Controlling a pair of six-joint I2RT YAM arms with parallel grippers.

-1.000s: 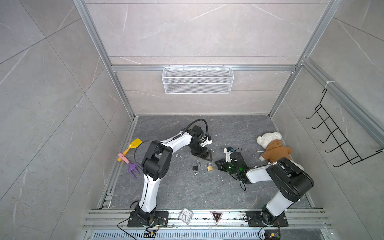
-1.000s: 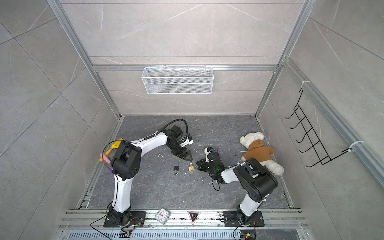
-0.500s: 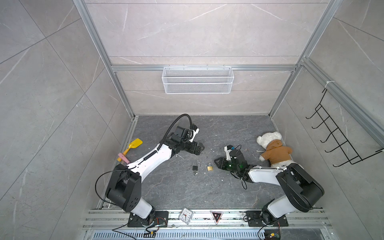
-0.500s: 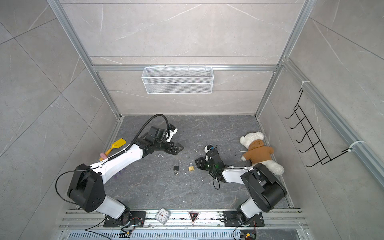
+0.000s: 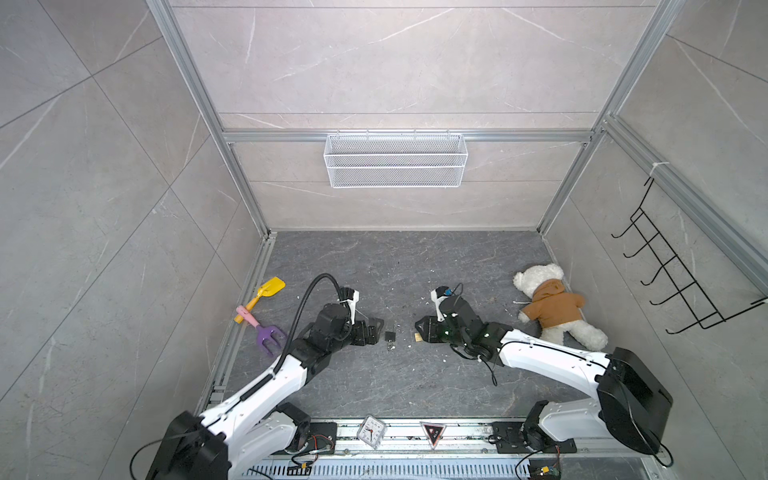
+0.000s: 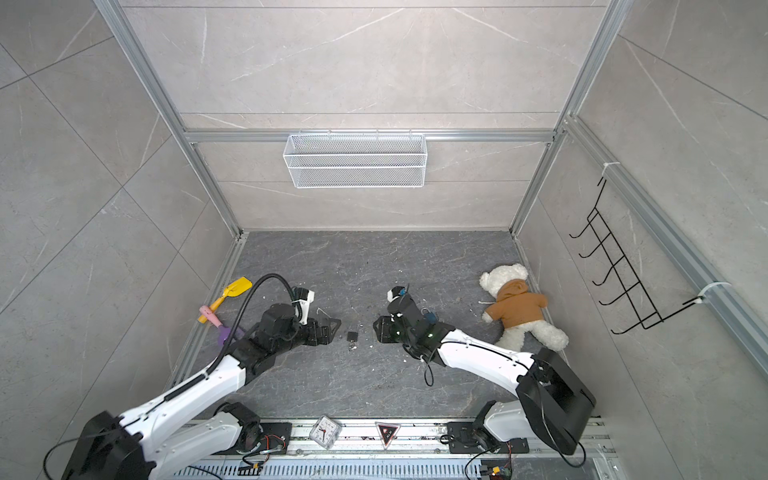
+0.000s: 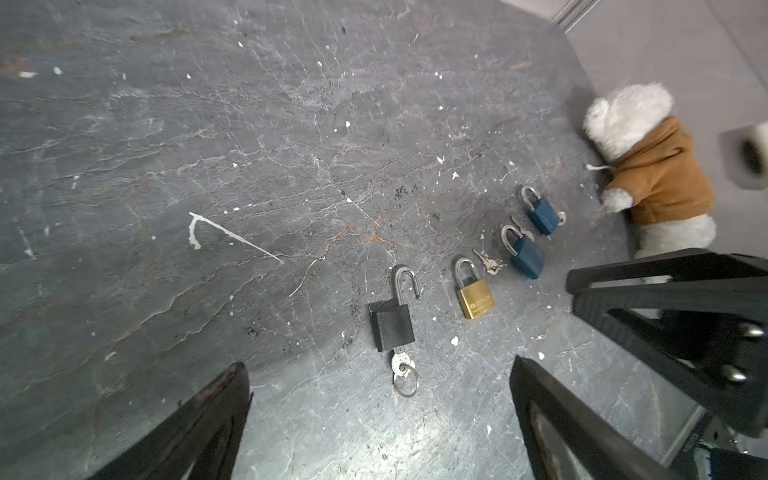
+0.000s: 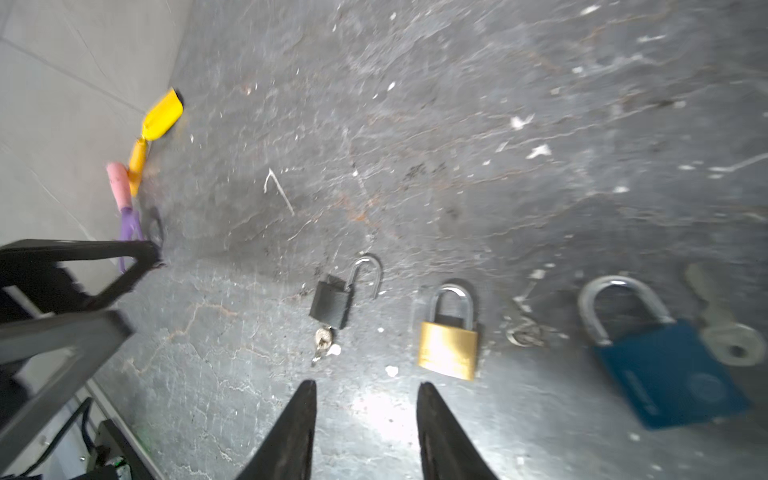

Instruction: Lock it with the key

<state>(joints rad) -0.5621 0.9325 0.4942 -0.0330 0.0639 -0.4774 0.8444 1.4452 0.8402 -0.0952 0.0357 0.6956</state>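
A: What's changed?
B: The right gripper [image 8: 366,385] has parted, empty; the left gripper [image 7: 379,368], spread wide, has drawn back. Between them the black padlock [image 7: 392,324] lies on the counter [image 7: 291,166], key [image 7: 400,360] in, shackle [image 7: 405,282] open: not locked yet.

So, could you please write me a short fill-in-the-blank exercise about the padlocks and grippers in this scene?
1. The black padlock lies with its shackle ____.
2. Past the brass padlock lie ____ blue padlocks.
3. The left gripper and right gripper both stand ____, holding nothing.
4. The teddy bear wears a ____ hoodie.

Missing words: open; two; open; brown.
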